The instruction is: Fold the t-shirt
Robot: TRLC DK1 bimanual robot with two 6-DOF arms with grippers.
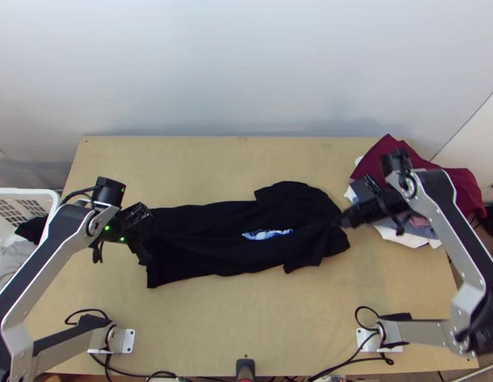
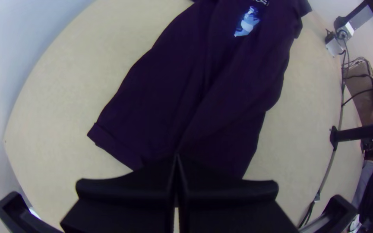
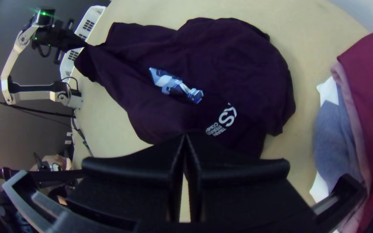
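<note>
Black shirt, rumpled lengthwise: your left gripper pinches its left hem; your right gripper pinches its right end.

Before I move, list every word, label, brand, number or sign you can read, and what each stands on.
Large pale letters on the black t-shirt: only partly showing, no whole word readable.
Smaller lines of print beside them, same t-shirt: too small and blurred to read.
</note>
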